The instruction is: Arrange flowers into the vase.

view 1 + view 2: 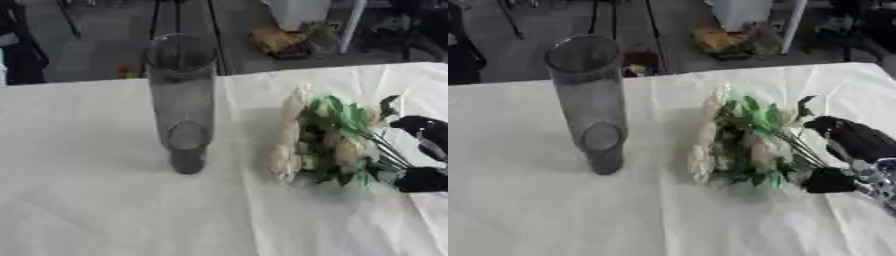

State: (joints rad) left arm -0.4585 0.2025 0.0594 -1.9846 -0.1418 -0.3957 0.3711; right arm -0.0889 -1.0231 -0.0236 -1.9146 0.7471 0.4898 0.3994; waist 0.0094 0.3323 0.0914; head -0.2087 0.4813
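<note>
A tall clear glass vase (181, 100) stands upright on the white tablecloth (105, 200), left of centre, with nothing inside it. To its right lies a bunch of cream flowers (737, 145) with green leaves, blooms toward the vase and stems pointing right. My right hand (855, 160) comes in from the right edge. Its fingers (846, 135) lie above the stems and its thumb (826, 181) below them, open around the stems. The left hand shows in neither view.
The table's far edge (262, 72) runs behind the vase; beyond it the floor holds a yellow-brown bundle (278, 41), a white container (297, 12) and chair legs. Bare cloth spreads in front of and left of the vase.
</note>
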